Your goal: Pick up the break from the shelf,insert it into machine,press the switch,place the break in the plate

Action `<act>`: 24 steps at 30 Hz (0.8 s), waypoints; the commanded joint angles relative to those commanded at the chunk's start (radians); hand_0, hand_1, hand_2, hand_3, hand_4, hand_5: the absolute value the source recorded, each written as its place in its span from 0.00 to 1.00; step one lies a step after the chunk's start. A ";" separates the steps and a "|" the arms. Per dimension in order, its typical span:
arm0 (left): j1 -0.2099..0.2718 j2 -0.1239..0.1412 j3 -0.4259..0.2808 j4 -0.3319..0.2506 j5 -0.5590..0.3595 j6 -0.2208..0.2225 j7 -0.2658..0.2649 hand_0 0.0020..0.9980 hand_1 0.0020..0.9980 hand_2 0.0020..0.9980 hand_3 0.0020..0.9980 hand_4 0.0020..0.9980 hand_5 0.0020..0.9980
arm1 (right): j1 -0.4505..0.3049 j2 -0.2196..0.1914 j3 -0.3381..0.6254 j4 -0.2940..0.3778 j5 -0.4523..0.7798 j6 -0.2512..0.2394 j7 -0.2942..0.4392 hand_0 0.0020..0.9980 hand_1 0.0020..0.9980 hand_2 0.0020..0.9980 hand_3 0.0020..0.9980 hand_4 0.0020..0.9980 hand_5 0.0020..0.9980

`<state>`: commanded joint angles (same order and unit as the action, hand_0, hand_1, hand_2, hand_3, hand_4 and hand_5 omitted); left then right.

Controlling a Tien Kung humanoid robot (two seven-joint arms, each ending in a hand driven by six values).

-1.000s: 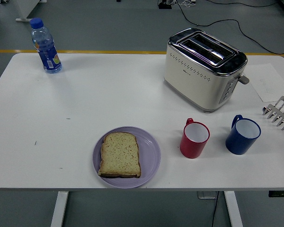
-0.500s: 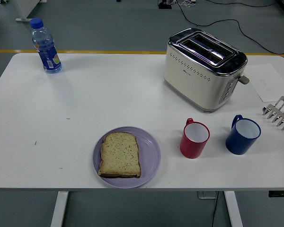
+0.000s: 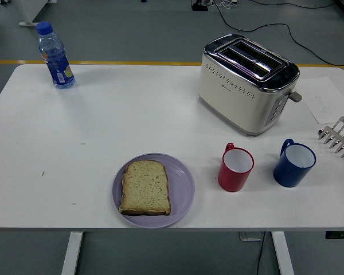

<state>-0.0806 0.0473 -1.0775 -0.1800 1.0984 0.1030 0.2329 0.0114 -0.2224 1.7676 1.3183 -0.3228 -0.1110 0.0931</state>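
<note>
A slice of bread (image 3: 145, 187) lies flat on a lilac plate (image 3: 183, 192) near the table's front edge, left of centre. The cream and chrome toaster (image 3: 246, 83) stands at the back right, its two top slots showing nothing in them and its lever (image 3: 295, 96) on the right end. A metal toast rack (image 3: 339, 136) sits at the right edge, partly cut off, with no bread in it. Neither of my hands shows in the head view.
A red mug (image 3: 235, 168) and a blue mug (image 3: 294, 164) stand side by side in front of the toaster. A blue-capped water bottle (image 3: 55, 55) stands at the back left. A sheet of paper (image 3: 328, 99) lies right of the toaster.
</note>
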 joint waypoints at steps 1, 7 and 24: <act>0.000 0.000 0.000 0.000 0.000 0.000 0.000 0.69 0.70 0.69 0.56 0.28 0.84 | 0.000 0.000 -0.001 0.000 0.000 -0.001 0.000 0.70 0.64 0.65 0.59 0.45 0.35; 0.000 0.000 0.003 0.000 -0.001 0.000 0.001 0.69 0.70 0.69 0.56 0.28 0.84 | 0.000 0.001 -0.002 -0.001 -0.001 -0.002 -0.001 0.70 0.64 0.65 0.59 0.45 0.35; 0.003 -0.001 -0.009 0.000 0.020 -0.001 0.004 0.69 0.70 0.69 0.56 0.28 0.84 | -0.005 0.003 -0.004 -0.002 -0.003 -0.002 0.001 0.70 0.64 0.65 0.59 0.45 0.35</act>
<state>-0.0772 0.0462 -1.0868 -0.1800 1.1182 0.1023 0.2371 0.0063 -0.2194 1.7631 1.3159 -0.3260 -0.1128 0.0940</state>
